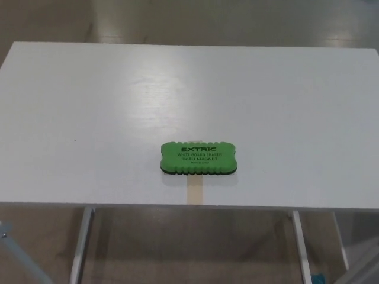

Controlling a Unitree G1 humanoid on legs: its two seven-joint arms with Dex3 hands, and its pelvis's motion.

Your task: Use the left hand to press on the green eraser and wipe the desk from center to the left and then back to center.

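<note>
From the head camera, looking down: a white counter fills most of the picture, its near edge running straight across the lower part. The green eraser lies flat on it, a little right of the middle of the frame and close to that near edge, long side running left to right. It has wavy edges along its top and bottom sides, a dark base showing as a thin line underneath, and dark printing on its top face (the big word reads EXTRIC, with smaller lines below that mention a white board eraser with magnet). Just below the eraser, touching its lower side, a short strip of tan tape runs down to the counter's front edge. A tiny dark speck sits on the counter well to the left of the eraser.

No robot hand shows anywhere here, left or right, so whether the fingers are spread or pressed together I cannot tell. Nothing touches the eraser from above.

Under the counter's front edge, pale metal legs angle down on both sides, and a glossy grey-brown floor shows beneath and beyond the far edge.
</note>
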